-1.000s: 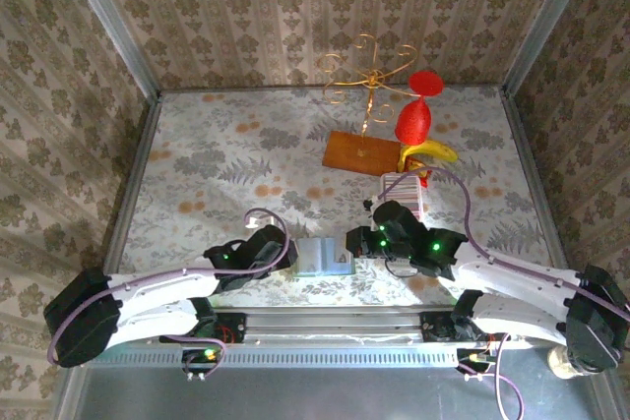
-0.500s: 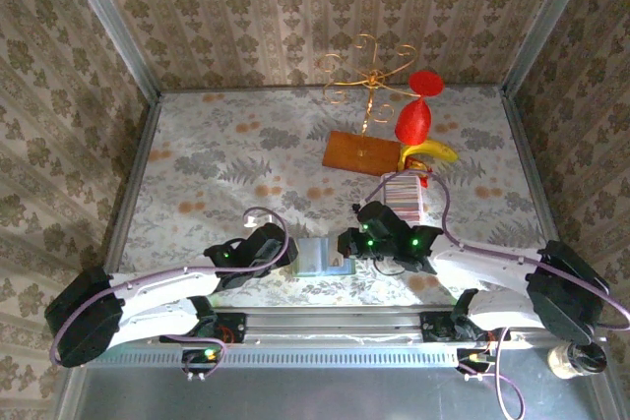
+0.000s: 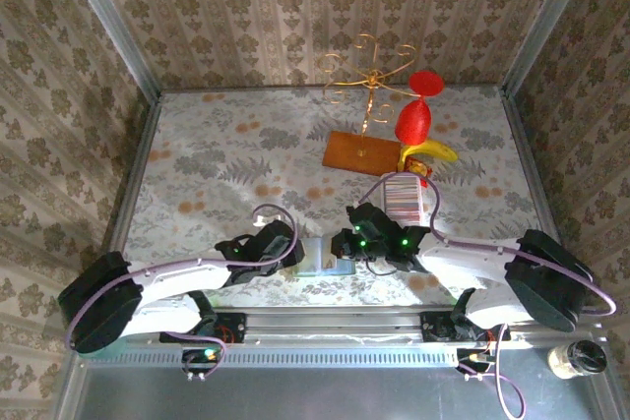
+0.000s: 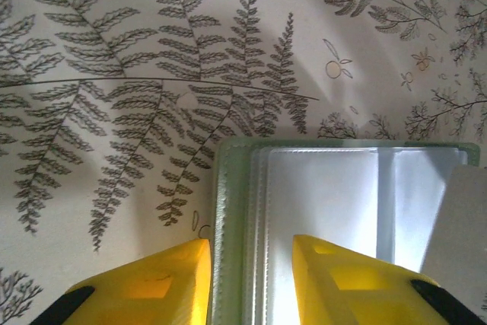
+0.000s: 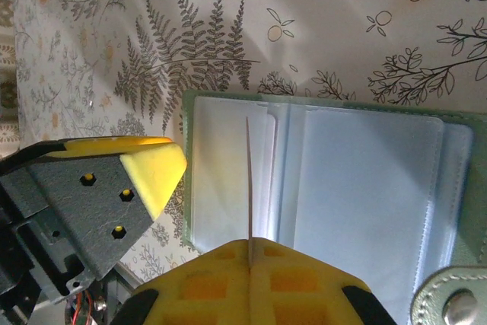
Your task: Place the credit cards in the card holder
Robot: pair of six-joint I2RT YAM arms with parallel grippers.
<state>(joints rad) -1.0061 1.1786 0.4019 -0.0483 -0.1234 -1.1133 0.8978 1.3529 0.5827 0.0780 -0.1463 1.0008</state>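
The card holder (image 3: pixel 320 256) lies open near the table's front edge, its bluish-grey pockets (image 5: pixel 358 180) facing up. My right gripper (image 5: pixel 249 245) is shut on one credit card (image 5: pixel 248 180), seen edge-on and held upright over the left pocket. The card's pale face shows in the left wrist view (image 4: pixel 460 218). My left gripper (image 4: pixel 251 253) is open and straddles the holder's left edge (image 4: pixel 228 218), with one finger (image 4: pixel 156 283) over the cloth and the other over the pocket. In the top view the left gripper (image 3: pixel 285 248) and right gripper (image 3: pixel 345 243) flank the holder.
A long white ribbed tray (image 3: pixel 402 199) holding more cards stands behind my right arm. A brown wooden board (image 3: pixel 359 152), a banana (image 3: pixel 430 152), a red ornament (image 3: pixel 415 117) and a gold wire stand (image 3: pixel 369 71) sit farther back. The holder's snap tab (image 5: pixel 456 302) lies at its right.
My right gripper has moved left from beside the tray to over the open holder, carrying the card. My left arm has shifted slightly right at the holder's left edge.
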